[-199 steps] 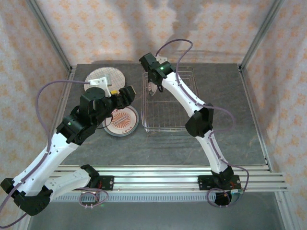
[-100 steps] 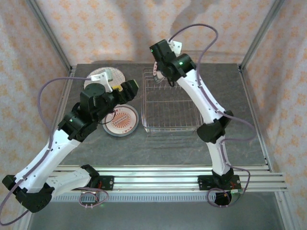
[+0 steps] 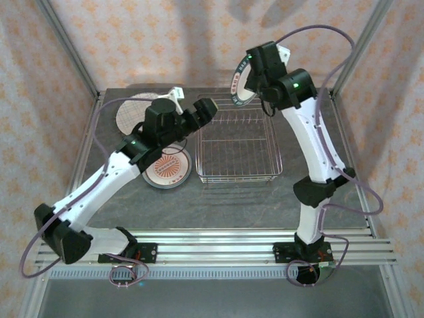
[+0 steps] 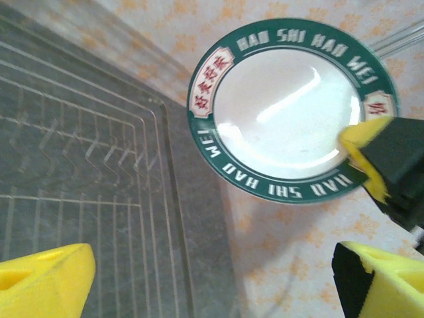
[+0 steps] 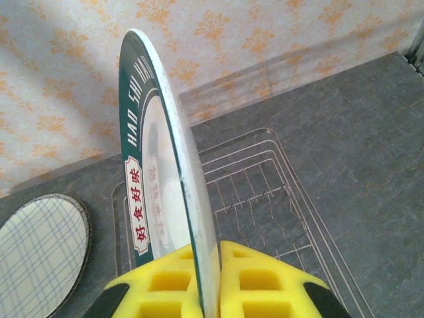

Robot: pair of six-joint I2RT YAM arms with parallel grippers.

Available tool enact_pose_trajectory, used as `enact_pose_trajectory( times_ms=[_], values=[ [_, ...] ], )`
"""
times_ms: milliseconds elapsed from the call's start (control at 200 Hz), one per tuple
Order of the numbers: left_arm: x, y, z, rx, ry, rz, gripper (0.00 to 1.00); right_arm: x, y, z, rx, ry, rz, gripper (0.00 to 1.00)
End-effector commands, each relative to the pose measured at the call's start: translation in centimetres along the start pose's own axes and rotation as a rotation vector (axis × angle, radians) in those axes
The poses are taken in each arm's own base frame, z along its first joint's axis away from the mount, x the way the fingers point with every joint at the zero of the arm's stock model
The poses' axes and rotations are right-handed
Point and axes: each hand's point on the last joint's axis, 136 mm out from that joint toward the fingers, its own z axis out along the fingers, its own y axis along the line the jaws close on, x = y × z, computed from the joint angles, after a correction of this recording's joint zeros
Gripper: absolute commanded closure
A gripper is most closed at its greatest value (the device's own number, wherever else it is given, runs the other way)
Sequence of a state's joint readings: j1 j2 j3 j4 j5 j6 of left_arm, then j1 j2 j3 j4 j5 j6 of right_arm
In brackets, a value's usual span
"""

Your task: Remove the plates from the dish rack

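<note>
A white plate with a dark green lettered rim (image 3: 236, 85) hangs upright in the air above the back edge of the dish rack (image 3: 238, 173). My right gripper (image 3: 256, 67) is shut on its rim. In the right wrist view the plate (image 5: 159, 152) stands edge-on between the yellow pads (image 5: 265, 285) of my right gripper (image 5: 209, 291). My left gripper (image 3: 207, 106) hovers open at the rack's back left corner. Its wrist view has the plate (image 4: 291, 112) ahead and above, its fingers (image 4: 40, 281) wide apart, and the rack (image 4: 79, 165) to the left.
A white grid-patterned plate (image 3: 129, 114) lies flat on the grey table at the back left, partly under my left arm. A red-and-orange patterned plate (image 3: 169, 169) lies left of the rack. Patterned walls and metal posts close in the back and sides.
My right arm has lifted the green-rimmed plate out of the rack, up and to the back right. My left arm has swung right toward the rack's corner and its jaws have widened.
</note>
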State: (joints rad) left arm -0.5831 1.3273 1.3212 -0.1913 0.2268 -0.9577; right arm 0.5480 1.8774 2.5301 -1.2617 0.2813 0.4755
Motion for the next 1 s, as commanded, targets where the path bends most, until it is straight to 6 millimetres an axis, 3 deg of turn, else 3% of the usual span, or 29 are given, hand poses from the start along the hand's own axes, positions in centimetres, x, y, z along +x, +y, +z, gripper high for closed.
enact_pose_trajectory(
  times_ms=[0, 305, 525, 996],
  values=[
    [0.0, -3.9, 1.3, 0.143, 0.037, -0.123, 0.07, -1.1, -1.2, -2.8, -0.071, 0.007, 0.077, 1.00],
    [2.0, -6.1, 7.0, 0.223, 0.129, -0.249, 0.10, -1.5, -2.8, -4.4, -0.199, 0.080, 0.187, 1.00],
    [2.7, -7.8, 10.2, 0.283, 0.171, -0.302, 0.17, -0.9, -3.7, -4.4, -0.225, 0.145, 0.252, 1.00],
    [2.7, -7.8, 11.9, 0.296, 0.165, -0.336, 0.49, 0.2, -4.5, -3.5, -0.338, 0.250, 0.430, 1.00]
  ],
)
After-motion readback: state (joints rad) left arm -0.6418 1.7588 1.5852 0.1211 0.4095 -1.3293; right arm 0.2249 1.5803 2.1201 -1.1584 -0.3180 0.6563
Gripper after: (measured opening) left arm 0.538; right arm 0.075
